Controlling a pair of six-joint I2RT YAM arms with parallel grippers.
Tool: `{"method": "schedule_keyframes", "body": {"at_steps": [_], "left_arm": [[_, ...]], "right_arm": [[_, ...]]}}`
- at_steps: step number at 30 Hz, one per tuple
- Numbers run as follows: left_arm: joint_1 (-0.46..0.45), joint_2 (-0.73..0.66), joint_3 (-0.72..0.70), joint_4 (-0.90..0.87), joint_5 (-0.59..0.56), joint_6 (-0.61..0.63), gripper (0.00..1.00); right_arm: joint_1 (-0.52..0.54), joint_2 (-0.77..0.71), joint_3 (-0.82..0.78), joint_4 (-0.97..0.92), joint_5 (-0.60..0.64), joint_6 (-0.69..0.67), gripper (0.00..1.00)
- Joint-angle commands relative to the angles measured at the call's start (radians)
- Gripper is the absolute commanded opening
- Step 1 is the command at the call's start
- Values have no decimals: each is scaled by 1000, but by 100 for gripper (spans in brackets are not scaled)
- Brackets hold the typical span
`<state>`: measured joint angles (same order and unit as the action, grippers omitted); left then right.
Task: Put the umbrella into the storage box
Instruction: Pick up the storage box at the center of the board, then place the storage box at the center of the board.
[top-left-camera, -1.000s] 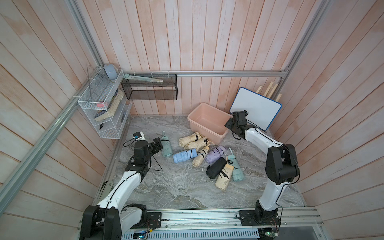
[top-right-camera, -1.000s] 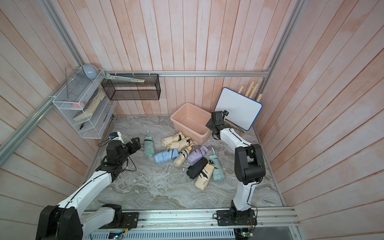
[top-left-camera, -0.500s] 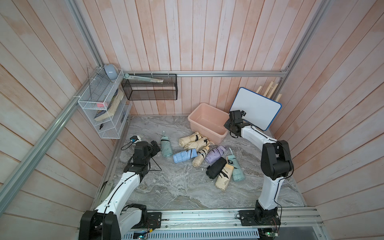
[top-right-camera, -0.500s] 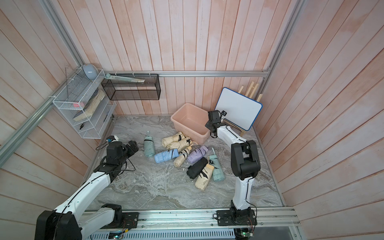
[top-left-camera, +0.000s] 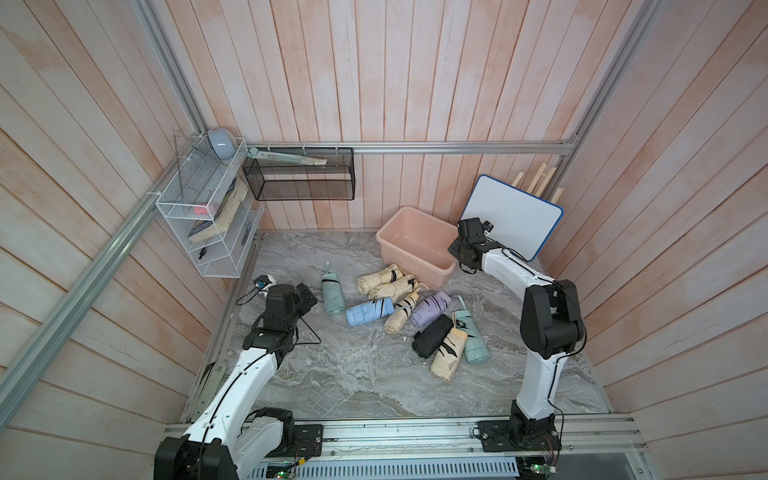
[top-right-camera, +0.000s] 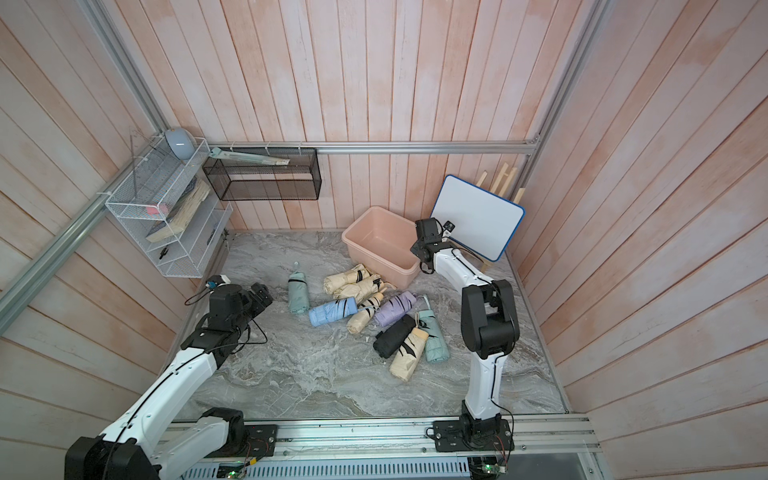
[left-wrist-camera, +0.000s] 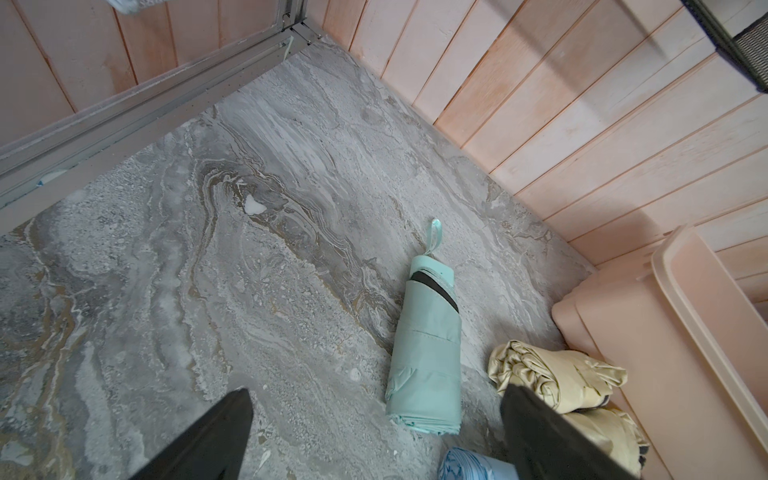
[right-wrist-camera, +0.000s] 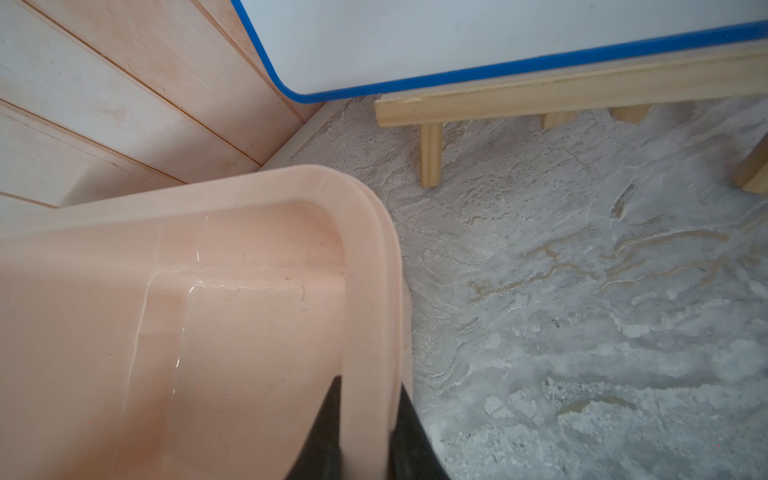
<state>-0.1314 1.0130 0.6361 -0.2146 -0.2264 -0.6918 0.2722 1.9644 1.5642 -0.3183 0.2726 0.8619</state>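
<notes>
Right wrist view: the right gripper (right-wrist-camera: 366, 390) pinches the storage box (right-wrist-camera: 232, 316) rim, a finger each side; the left gripper (left-wrist-camera: 374, 395) gapes wide, empty, near the mint umbrella (left-wrist-camera: 428, 353).

Robot test cell, pink plank walls (top-left-camera: 374, 83), aluminium frame (top-left-camera: 457, 148), marble-look floor (top-left-camera: 353, 374)

1. Nine folded umbrellas (top-left-camera: 401, 313) lie on the floor at the centre of both top views.
2. By colour, they are four cream umbrellas (top-left-camera: 376, 280), two pale green umbrellas (top-left-camera: 332, 293), one light blue umbrella (top-left-camera: 370, 311), one lilac umbrella (top-left-camera: 430, 307) and one black umbrella (top-left-camera: 432, 336).
3. One pink storage box (top-left-camera: 415, 245) is just above the pile.
4. One whiteboard (top-left-camera: 513, 218) stands at centre right.
5. One black mesh basket (top-left-camera: 299, 185) and one white wire rack (top-left-camera: 199, 224) hang at upper left.
6. Two robot arms, one at lower left (top-left-camera: 249, 374) and one at lower right (top-left-camera: 540, 374).
</notes>
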Motion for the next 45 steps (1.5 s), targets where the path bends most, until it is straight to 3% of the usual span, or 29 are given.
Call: {"method": "schedule_keyframes", "body": {"at_steps": [1,13,20,28,33,39,45], "left_arm": [[-3,-26,25,-23,-18,-21,100],[-3,-85,2,-33,-3,-48,100],[-3,-110,1,-47,48,-61,100],[1,-139,41,-115,87,-79,100],[4,-171,69,-216,86,-127,100],[16,-236,92,-405,27,-229,100],[22,-294,70,-459,67,-248,100]], "right_arm": [[-5,-91,12,12,-7,24,0],[-8,-258,-35,33,-47,7,0],[25,-432,-132,11,-122,-19,0],[185,-655,-285,-104,-162,-60,0],[338,-773,-401,-175,-130,-30,0],[493,-880,-566,-147,-117,9,0],[606,-907,-688,-68,-116,30,0]]}}
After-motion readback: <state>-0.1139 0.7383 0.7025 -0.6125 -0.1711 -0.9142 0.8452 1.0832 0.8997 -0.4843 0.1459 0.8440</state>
